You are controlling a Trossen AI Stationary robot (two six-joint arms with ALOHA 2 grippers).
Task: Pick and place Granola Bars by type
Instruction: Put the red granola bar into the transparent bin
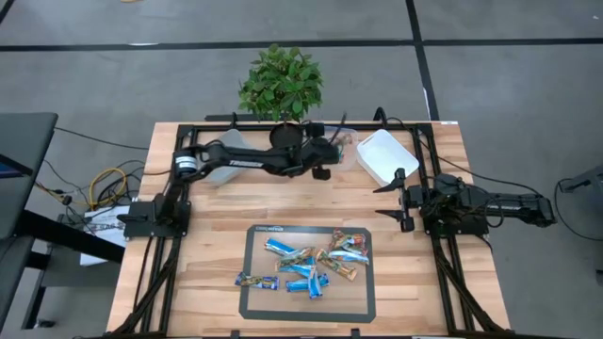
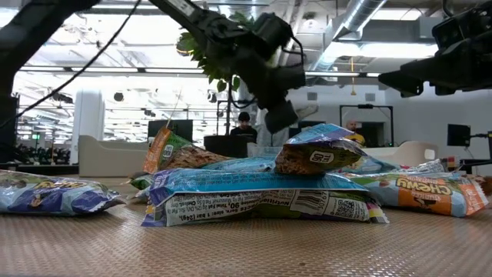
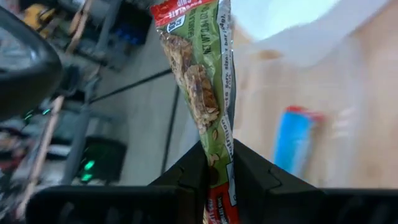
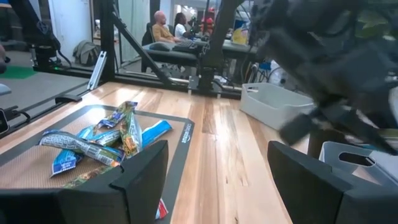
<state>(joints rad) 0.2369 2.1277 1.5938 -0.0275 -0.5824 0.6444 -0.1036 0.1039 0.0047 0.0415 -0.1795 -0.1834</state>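
Note:
Several granola bars (image 1: 306, 264), blue, tan-orange and multicoloured, lie heaped on a dark mat (image 1: 254, 301); the low view shows the heap (image 2: 254, 192) close up. My left gripper (image 1: 325, 155) is up over the table's far side, next to a clear bin (image 1: 386, 155), and is shut on a green-and-red bar (image 3: 199, 81). A blurred blue bar (image 3: 295, 140) lies beneath it. My right gripper (image 1: 400, 200) waits open on the right side, above the table; its wrist view looks toward the heap (image 4: 99, 140). My left gripper pinches the green-and-red bar between its two fingers (image 3: 186, 177), close to the wrapper's red end (image 3: 219, 171). The fingers lie across the bar. The rest of the wrapper sticks out past the fingertips, lifted clear of the table.
A potted plant (image 1: 281, 85) stands at the far edge, just behind the left gripper. A grey-white bin (image 1: 221, 171) sits under the left arm. Black frame rails (image 1: 438, 273) run along both sides. Bare wood (image 1: 311, 202) lies between the mat and the bins.

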